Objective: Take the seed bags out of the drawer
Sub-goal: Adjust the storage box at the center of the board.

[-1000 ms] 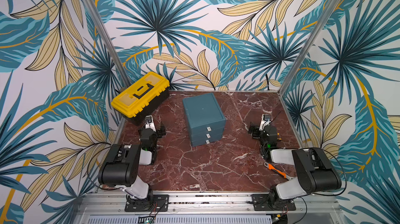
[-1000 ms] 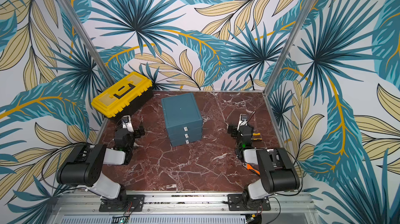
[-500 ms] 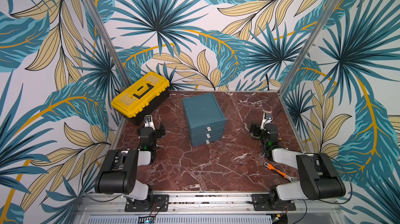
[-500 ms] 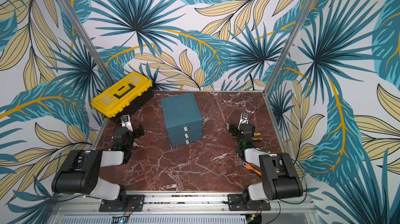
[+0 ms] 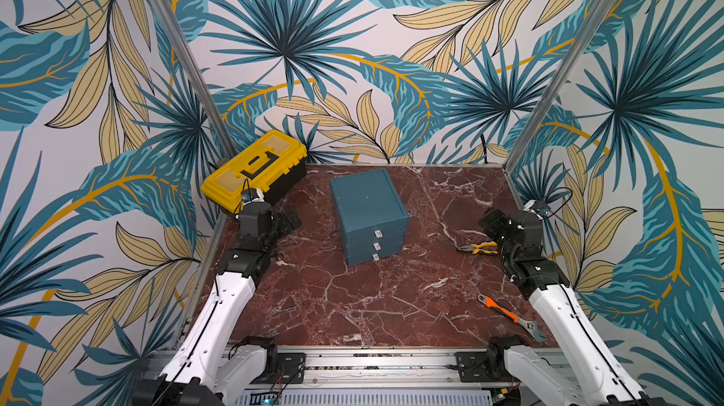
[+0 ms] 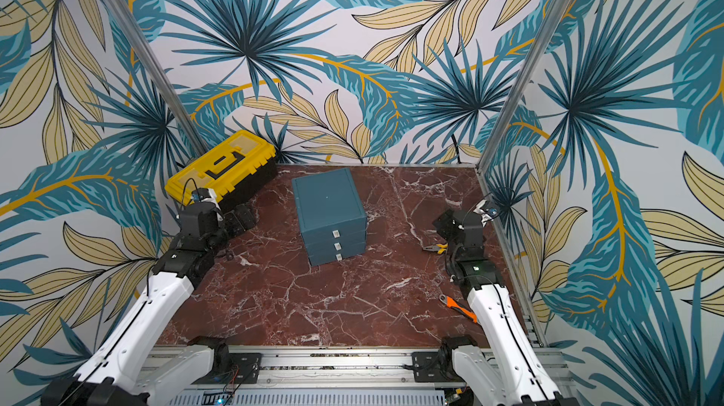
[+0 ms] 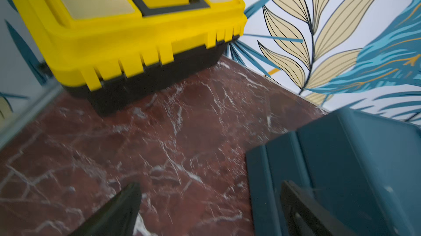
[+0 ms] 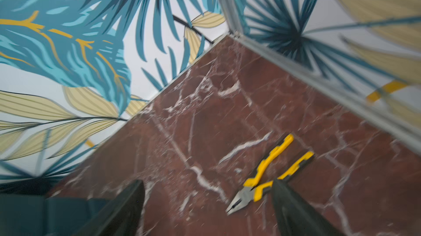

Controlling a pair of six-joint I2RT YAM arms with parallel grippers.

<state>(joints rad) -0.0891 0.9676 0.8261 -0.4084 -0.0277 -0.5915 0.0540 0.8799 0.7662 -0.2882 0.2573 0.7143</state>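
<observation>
Glossy veined marble tabletop point(image 5: 352, 306), matt plastic drawer cabinet point(image 5: 364, 196)

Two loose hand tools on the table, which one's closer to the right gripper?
The yellow-handled pliers, lying right beside the right gripper. The orange-handled wrench lies farther off, near the front rail.

I see a yellow toolbox point(image 5: 254, 167) point(image 6: 221, 169) point(image 7: 127, 29), black base, lid shut, in the far-left corner of the red marble tabletop point(image 5: 352, 306). Yellow-handled pliers point(image 5: 478, 248) point(image 6: 435, 248) point(image 8: 268, 173) lie flat nr the right edge. An orange-handled wrench point(image 5: 509, 316) point(image 6: 458, 308) lies same side, nearer the front, apart from the pliers. Leaf-print walls point(image 5: 352, 51) all round.
</observation>
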